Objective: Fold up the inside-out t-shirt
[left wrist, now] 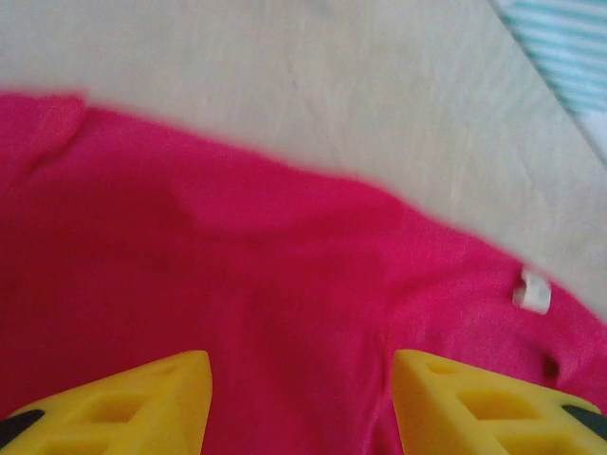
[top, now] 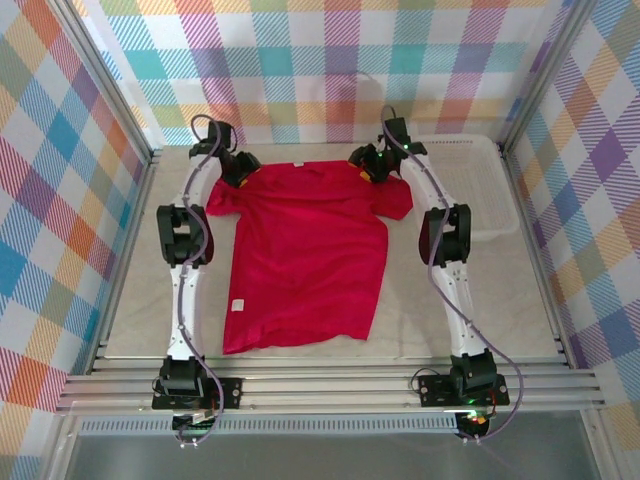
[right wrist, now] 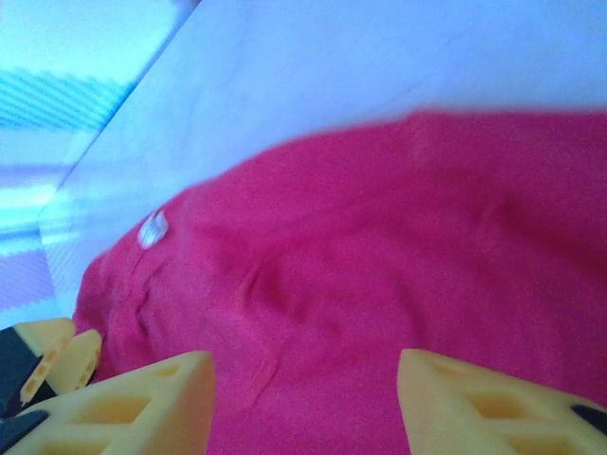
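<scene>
L gripper point(left wrist: 299, 403), R gripper point(right wrist: 303, 403) jaws apart over t-shirt point(top: 300, 250) shoulders; white tray point(top: 480, 190) beside.

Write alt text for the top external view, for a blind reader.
A red t-shirt lies spread out on a beige table, collar away from the camera. The left gripper sits at one shoulder, the right gripper at the other. Around the table stand plaid walls.
</scene>
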{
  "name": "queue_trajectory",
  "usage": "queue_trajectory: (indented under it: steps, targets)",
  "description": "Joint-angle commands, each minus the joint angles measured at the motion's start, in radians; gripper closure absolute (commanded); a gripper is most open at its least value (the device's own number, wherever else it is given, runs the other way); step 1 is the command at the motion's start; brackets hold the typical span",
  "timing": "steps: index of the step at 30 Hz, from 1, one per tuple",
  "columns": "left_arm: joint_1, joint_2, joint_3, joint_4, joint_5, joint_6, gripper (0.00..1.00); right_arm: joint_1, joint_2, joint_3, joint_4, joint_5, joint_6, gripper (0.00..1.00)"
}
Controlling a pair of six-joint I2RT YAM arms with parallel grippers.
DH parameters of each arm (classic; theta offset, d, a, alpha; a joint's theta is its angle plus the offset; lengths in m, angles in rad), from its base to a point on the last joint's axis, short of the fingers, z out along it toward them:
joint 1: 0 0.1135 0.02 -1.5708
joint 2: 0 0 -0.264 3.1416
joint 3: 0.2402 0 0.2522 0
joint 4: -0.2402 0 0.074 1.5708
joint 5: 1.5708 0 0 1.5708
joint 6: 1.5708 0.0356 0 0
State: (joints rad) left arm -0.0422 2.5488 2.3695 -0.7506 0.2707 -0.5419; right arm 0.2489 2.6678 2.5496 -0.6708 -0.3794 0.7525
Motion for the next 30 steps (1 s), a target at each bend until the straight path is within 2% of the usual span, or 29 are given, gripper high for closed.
queue_trajectory:
  steps: [1, 3, 6, 8, 11, 16, 21, 25, 30]
  targets:
    - [-0.083, -0.268, -0.249, -0.032, -0.018, 0.091, 0.5, 0.064, -0.198, -0.094, -0.076, -0.044, -0.127, 0.48]
    - [-0.134, -0.399, -0.457, 0.023, -0.044, 0.095, 0.5, 0.1, -0.265, -0.19, -0.135, -0.019, -0.196, 0.48]
    - [-0.2, -0.572, -0.751, 0.146, -0.067, 0.03, 0.5, 0.155, -0.38, -0.382, -0.197, 0.065, -0.274, 0.47]
    - [-0.232, -0.65, -0.913, 0.23, -0.059, -0.023, 0.5, 0.185, -0.477, -0.558, -0.172, 0.108, -0.285, 0.46]
    - [-0.251, -0.703, -1.07, 0.283, -0.05, -0.076, 0.51, 0.206, -0.606, -0.801, -0.106, 0.126, -0.253, 0.45]
    - [-0.252, -0.78, -1.24, 0.315, -0.077, -0.109, 0.52, 0.258, -0.771, -1.123, 0.0, 0.105, -0.185, 0.44]
    - [-0.251, -0.805, -1.326, 0.285, -0.145, -0.099, 0.53, 0.325, -0.836, -1.381, 0.1, 0.094, -0.099, 0.45]
    - [-0.246, -0.84, -1.414, 0.246, -0.227, -0.111, 0.53, 0.365, -0.914, -1.549, 0.092, 0.154, -0.034, 0.46]
    - [-0.239, -0.894, -1.479, 0.227, -0.24, -0.117, 0.53, 0.401, -1.067, -1.677, 0.04, 0.175, 0.033, 0.46]
